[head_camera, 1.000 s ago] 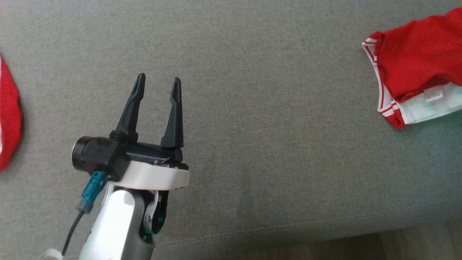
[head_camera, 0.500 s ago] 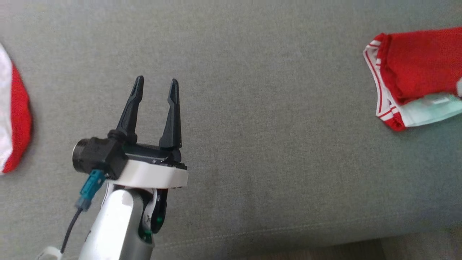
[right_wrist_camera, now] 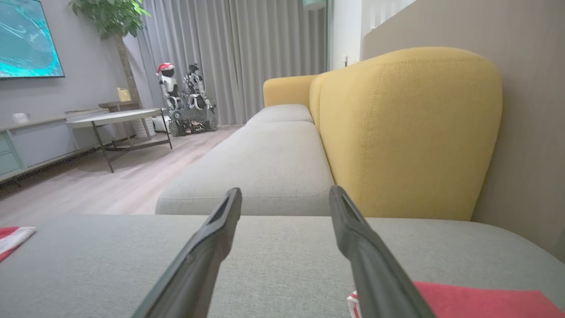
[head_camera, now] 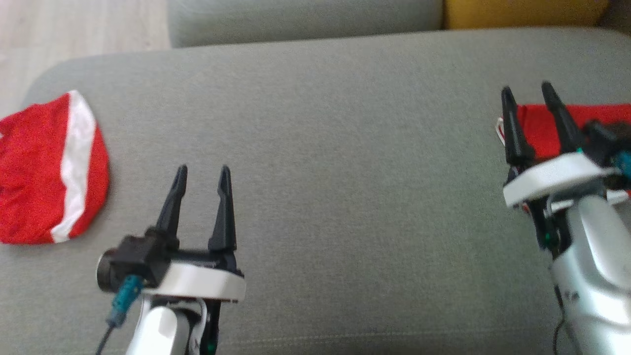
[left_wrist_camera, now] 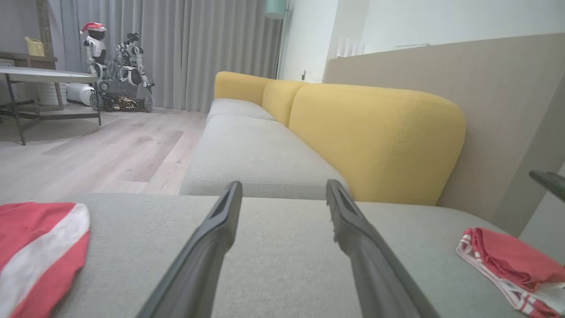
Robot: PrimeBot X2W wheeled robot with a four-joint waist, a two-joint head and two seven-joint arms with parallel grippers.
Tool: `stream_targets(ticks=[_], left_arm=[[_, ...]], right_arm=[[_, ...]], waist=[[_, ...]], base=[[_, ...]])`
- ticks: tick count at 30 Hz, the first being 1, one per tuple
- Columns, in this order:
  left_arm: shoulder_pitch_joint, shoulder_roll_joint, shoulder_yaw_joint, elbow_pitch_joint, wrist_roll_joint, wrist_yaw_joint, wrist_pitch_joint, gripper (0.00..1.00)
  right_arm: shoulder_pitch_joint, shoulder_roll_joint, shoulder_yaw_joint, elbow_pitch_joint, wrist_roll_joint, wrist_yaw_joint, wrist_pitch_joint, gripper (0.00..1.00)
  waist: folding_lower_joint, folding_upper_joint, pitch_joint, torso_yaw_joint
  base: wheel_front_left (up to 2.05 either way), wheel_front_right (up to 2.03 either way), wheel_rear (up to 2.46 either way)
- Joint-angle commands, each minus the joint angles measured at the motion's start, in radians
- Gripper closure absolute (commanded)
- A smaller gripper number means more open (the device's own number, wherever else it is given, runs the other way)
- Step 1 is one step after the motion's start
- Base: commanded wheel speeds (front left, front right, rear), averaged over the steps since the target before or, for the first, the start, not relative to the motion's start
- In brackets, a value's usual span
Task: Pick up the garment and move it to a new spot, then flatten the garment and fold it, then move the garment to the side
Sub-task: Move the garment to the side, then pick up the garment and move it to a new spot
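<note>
Red garment point(head_camera: 606, 112) lies at the frame's right edge on the grey sofa point(head_camera: 345, 123) — right gripper point(head_camera: 526, 88) overlaps its left end, fingers spread wide, holding nothing. Left gripper point(head_camera: 203, 168) lower left, also gaping.

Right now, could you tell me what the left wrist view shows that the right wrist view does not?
Left wrist view: a fingertip of the right gripper at its right edge. Right wrist view: a wall screen and a potted plant. Shared: the grey sofa seat, the yellow backrest, the striped red garment and the folded red garment.
</note>
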Motion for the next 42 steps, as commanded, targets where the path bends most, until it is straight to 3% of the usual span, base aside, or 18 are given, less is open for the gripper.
stream_targets(ticks=[1,7,14,25,42], left_arm=[[-0.010,0.001,0.037,-0.022,0.024,0.011,-0.005,0.00],[0.053,0.001,0.008,-0.009,0.006,0.026,-0.005,0.00],[0.088,0.001,-0.012,-0.012,0.008,0.019,-0.005,0.00],[0.129,0.001,-0.009,-0.008,0.023,0.009,-0.005,0.00],[0.125,0.001,0.010,-0.009,0.013,-0.009,-0.005,0.00]], right_arm=[[0.026,0.014,-0.004,-0.062,0.000,-0.001,-0.015,0.00],[0.211,0.113,-0.058,-0.192,-0.057,-0.001,-0.014,0.00],[0.366,0.162,-0.090,-0.324,-0.133,-0.001,-0.014,0.00],[0.474,0.173,-0.084,-0.374,-0.130,-0.001,-0.038,0.00],[0.488,0.173,-0.064,-0.381,-0.114,-0.001,-0.032,0.00]], waist=[[0.0000,0.0000,-0.043,0.043],[0.0000,0.0000,-0.094,0.071],[0.0000,0.0000,-0.132,0.088],[0.0000,0.0000,-0.168,0.097],[0.0000,0.0000,-0.170,0.127]], base=[[0.00,0.00,0.00],[0.00,0.00,0.00],[0.00,0.00,0.00],[0.00,0.00,0.00],[0.00,0.00,0.00]])
